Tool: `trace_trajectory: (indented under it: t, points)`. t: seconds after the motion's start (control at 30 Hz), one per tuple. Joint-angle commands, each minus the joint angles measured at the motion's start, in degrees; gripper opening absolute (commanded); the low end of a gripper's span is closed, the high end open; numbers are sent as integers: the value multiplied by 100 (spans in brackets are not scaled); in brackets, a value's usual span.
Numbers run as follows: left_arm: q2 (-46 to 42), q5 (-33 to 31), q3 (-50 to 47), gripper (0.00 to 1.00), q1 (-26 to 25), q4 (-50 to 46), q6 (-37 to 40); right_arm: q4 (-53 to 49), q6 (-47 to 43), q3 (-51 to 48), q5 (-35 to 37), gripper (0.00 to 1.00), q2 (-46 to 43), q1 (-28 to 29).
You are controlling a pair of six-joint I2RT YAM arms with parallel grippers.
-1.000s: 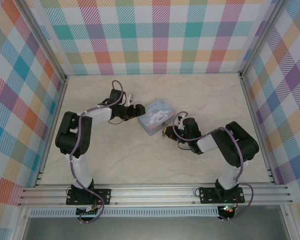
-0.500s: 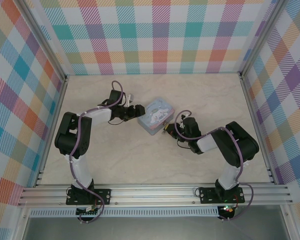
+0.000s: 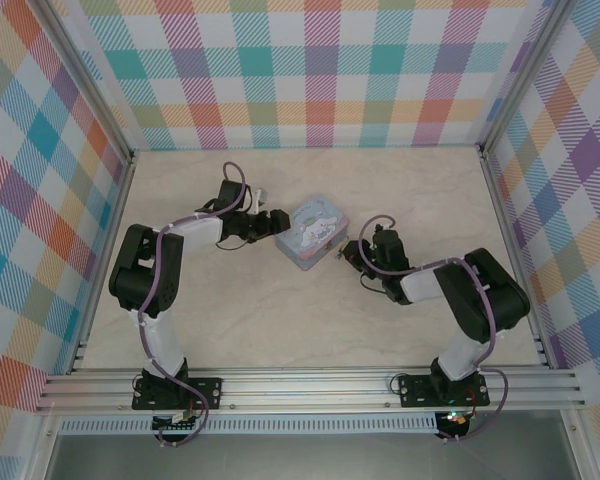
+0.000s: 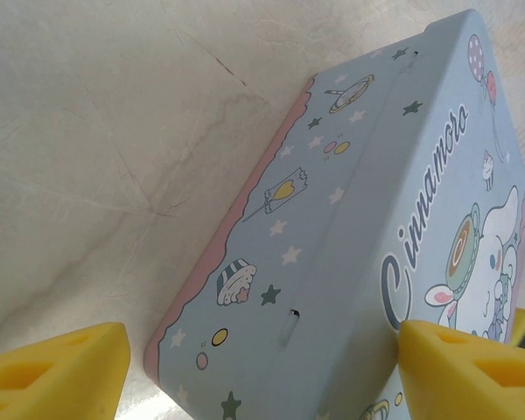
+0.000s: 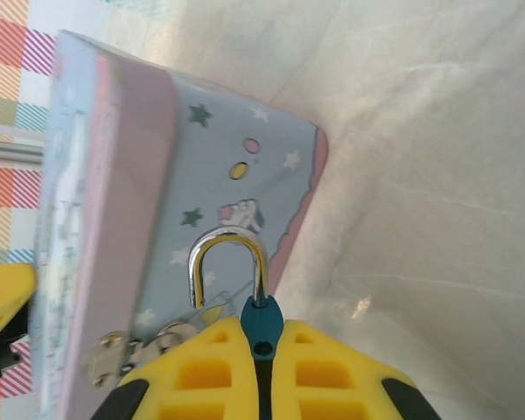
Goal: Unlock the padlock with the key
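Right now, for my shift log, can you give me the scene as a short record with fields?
tin: on the table, between both grippers
left gripper: open, straddling the tin's end
right gripper: shut on the padlock by its blue body
shackle: open, one leg free, in front of the tin's side
hasp: on the tin, apparently clear of the shackle

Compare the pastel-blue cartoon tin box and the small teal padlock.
The pastel-blue cartoon tin box dwarfs the small teal padlock. The tin is pale and printed, the padlock darker and plain. The tin lies on the table; the right gripper's fingers pinch the padlock. Both are blue.
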Motion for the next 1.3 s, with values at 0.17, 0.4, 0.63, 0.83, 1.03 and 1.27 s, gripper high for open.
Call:
trace_trajectory:
  t: [0.17,0.4,0.63,0.83,1.03,1.27]
  points:
    - [429,-367,421,78,131,-1096,283,-2340,-1536,36,137,0,-1592,-24]
    - [332,-357,1051,82,194,-1529,436,-4769,-2377,388,-70,0,-2709,-22]
    - [-620,-749,1026,96,194,-1398,420,-5611,-2291,530,-628,0,-3078,-5]
    - [-1907,-1303,312,100,190,-993,421,-6181,-2313,1021,-954,0,-2687,349]
    - [-3361,-2013,-651,100,203,-815,367,-6347,-2163,1500,-1001,0,-2050,1035]
    - [-4833,-2796,-1606,100,229,-1129,222,-6076,-1970,1786,-1521,0,-1174,1558]
